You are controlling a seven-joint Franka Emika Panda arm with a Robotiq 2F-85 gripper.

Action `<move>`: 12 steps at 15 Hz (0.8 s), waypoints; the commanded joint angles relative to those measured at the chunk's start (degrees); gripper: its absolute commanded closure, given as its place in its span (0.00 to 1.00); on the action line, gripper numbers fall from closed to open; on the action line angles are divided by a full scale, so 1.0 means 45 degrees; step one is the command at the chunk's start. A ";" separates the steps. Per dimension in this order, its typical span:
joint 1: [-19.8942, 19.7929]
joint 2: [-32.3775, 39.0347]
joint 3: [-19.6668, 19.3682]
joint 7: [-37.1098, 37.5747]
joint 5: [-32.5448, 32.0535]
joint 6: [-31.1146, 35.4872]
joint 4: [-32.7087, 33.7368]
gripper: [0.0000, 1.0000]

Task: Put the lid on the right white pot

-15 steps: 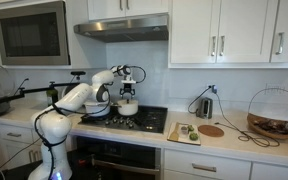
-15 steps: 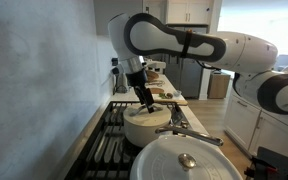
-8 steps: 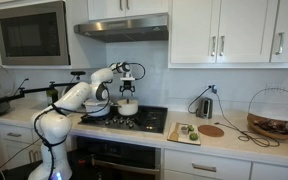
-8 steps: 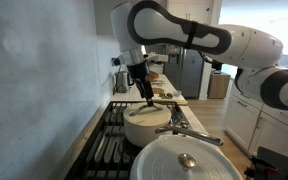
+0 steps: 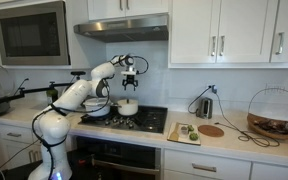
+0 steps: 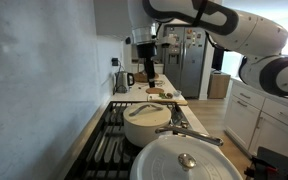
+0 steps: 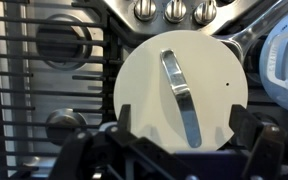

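Tool (image 5: 131, 70) is hanging high over the desk (image 7: 24, 100) with its jaws standing wide apart and gripping nothing. Directly beneath the tool, the lid (image 7: 144, 95) is lying flat on the right white pot (image 6: 144, 130). It appears to be covering the rim all round, although in the wrist view the disc is hiding the pot wall. Judged from this, placement is reading as done, and the step in hand is checking and clearing away. To do it well, the operator should be keeping the tool on a straight vertical line, holding the jaws clear of the metal handle (image 7: 181, 95) running across the lid, and confirming that the lid is sitting level and centred. A tilted lid would be calling for a fresh grasp across the narrow width of that handle. Below the tool and to one side, the larger white pot (image 6: 189, 160) is standing lidded just beside the smaller one. The desk is a black gas cooktop with grates; its knobs (image 7: 169, 10) are lining the edge beyond the lid. Around it, the room is showing white cabinets (image 5: 219, 30), a range hood (image 5: 121, 28) above the tool, a microwave (image 5: 29, 33), and, well apart from the tool, a kettle (image 5: 205, 106) and a wire basket (image 5: 273, 112).
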 commanded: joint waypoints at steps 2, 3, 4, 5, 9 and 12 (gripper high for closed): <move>-0.1259 -0.0944 0.0269 0.1054 0.1052 -0.0863 -0.0277 0.00; -0.1516 -0.1079 0.0281 0.1241 0.1234 -0.0978 -0.0248 0.00; -0.1755 -0.1229 0.0299 0.1386 0.1382 -0.1150 -0.0242 0.00; -0.1972 -0.1374 0.0319 0.1622 0.1553 -0.1268 -0.0217 0.00; -0.2241 -0.1484 0.0166 0.1335 0.1415 -0.1253 -0.0246 0.00; -0.2309 -0.1608 0.0164 0.1437 0.1440 -0.1353 -0.0245 0.00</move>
